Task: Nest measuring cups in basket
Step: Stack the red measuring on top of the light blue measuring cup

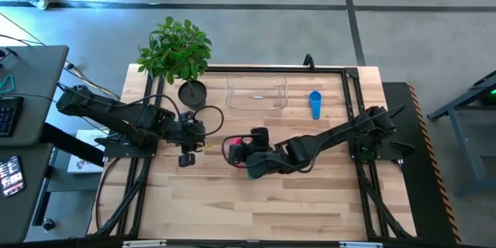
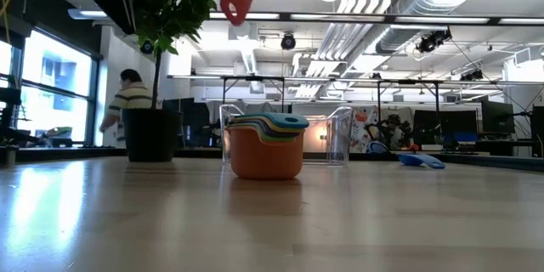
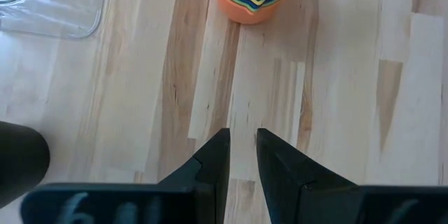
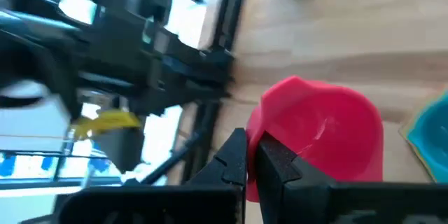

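The right gripper (image 4: 252, 155) has its fingers pinched on the rim of the red cup (image 4: 318, 136), holding it above the table, presumably so it can drop into the stack (image 2: 265, 145). That stack, orange outermost with a blue-teal cup innermost, stands on bare wood in front of the basket (image 1: 256, 94), not in it. 1 blue cup (image 1: 315, 104) lies alone just right of the basket. The left gripper (image 3: 242, 155) waits near the pot (image 1: 192, 91), fingers nearly together and empty. How many cups the stack holds is hard to count from here.
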Controlling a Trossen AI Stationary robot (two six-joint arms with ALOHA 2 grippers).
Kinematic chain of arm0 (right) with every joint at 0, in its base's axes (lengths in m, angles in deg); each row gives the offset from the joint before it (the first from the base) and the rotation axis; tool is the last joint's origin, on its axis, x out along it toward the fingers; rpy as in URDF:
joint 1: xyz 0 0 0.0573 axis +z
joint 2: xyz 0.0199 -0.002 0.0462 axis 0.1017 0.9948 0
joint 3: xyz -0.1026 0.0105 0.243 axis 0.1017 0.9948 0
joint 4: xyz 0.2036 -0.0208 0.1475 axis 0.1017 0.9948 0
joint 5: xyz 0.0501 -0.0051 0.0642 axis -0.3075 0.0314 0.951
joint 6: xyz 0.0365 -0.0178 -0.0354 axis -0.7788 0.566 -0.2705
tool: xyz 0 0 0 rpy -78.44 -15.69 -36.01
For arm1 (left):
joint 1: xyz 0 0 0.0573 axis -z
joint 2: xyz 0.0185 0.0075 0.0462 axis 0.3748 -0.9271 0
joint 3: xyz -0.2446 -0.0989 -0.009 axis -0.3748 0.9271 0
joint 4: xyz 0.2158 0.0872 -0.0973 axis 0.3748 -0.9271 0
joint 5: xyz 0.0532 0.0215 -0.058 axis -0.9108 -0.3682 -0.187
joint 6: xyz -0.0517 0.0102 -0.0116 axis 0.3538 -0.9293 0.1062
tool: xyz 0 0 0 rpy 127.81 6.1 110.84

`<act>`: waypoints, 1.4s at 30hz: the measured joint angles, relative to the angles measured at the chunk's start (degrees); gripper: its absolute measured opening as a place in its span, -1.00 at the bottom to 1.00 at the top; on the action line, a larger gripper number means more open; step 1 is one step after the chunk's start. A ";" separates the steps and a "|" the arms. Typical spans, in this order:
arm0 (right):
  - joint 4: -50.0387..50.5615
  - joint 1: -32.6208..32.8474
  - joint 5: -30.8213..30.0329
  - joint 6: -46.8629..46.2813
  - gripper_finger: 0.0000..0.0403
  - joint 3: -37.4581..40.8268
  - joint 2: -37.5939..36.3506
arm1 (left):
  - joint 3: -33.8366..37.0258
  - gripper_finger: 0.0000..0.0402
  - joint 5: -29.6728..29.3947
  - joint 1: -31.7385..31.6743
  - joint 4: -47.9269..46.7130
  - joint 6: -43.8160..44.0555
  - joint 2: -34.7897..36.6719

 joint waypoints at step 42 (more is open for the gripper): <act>17.27 -8.89 25.40 -13.34 -1.00 0.11 6.84 | 0.00 -0.69 -0.20 -0.04 0.27 0.39 0.00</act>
